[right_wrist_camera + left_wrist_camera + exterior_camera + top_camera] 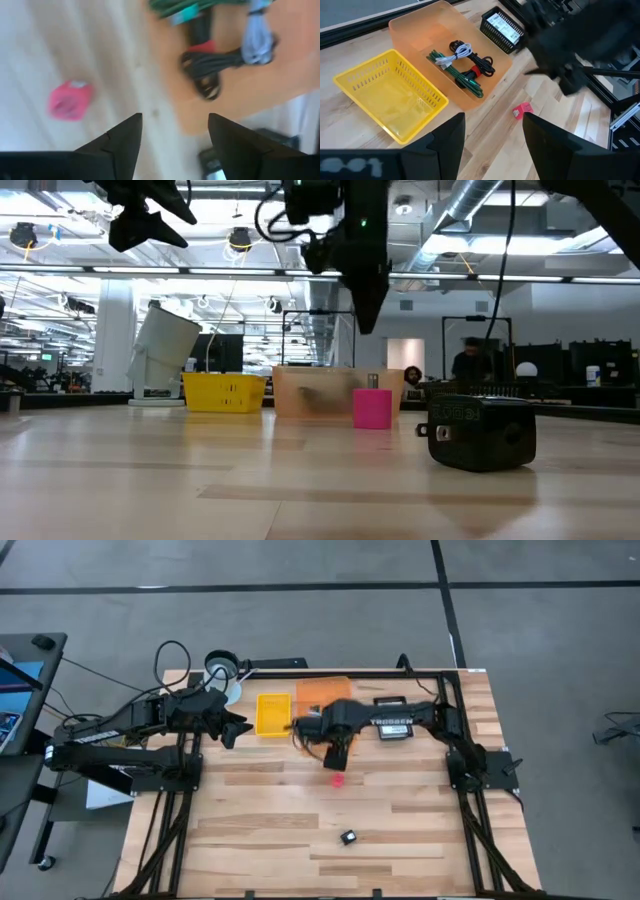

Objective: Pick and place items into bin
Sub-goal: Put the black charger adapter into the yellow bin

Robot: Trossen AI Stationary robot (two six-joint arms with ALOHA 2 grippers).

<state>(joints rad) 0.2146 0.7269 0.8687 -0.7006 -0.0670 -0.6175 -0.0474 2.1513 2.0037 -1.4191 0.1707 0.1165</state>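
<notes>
A small pink piece [337, 779] [70, 100] [372, 408] lies on the wooden table. A tiny black block [348, 837] [480, 430] sits nearer the near edge. The translucent orange bin [322, 692] [415, 27] holds black, green and white cables [465, 62] [220, 55]. A black basket with a white printed card [502, 29] stands to its right. My right gripper [175, 140] [337, 752] hangs open above the table between the bin and the pink piece. My left gripper [492, 145] [238, 728] is open in the air beside the yellow basket [272, 713].
The yellow basket [390, 95] stands left of the orange bin, near the far edge. A white cylinder [162, 348] stands tilted behind it at the far left. The right arm [400, 722] stretches over the black basket. Bare wood lies toward the near edge [300, 860].
</notes>
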